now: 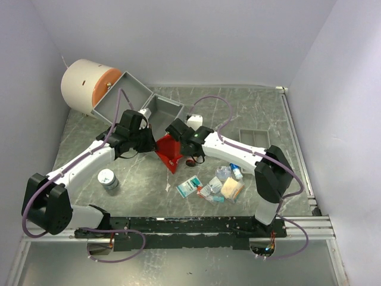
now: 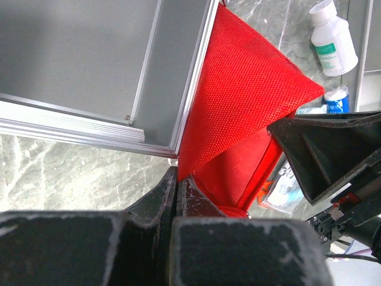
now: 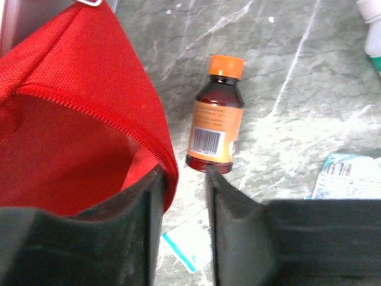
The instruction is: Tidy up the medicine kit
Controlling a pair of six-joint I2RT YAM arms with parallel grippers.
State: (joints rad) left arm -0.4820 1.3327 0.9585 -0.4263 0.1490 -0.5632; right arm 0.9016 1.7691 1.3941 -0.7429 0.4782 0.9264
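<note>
- Pinches a lower corner of the red woven-fabric zip pouch (image 2: 238,89) with the left end effector (image 2: 177,180), jaws fully closed on the cloth. Likely an anchor grip, to stop the soft bag sliding or folding flat.
- Sets the right end effector (image 3: 184,174) at the pouch's zipped rim with jaws parted and nothing clamped. Bare surface visible through the gap, rim only brushing the inner face of one finger. Cannot tell whether letting go or lining up a fresh bite.
- Holds the pouch tented up with its mouth gaping, at the middle of the grey marbled desk (image 1: 262,107), hard against the front edge of the large grey metal hinged case (image 1: 162,108). Presumably propped open for loading, and parked close to the open case for a short transfer.
- Shows the small amber bottle with orange cap (image 3: 215,119) on its side just beside the pouch mouth, a plausible first candidate for packing.
- Shows the loose sachets (image 1: 189,186) and the white green-labelled bottle (image 2: 330,39) scattered near the right arm, outside both pouch and case.
- Suggests an early stage, with most items unpacked.
</note>
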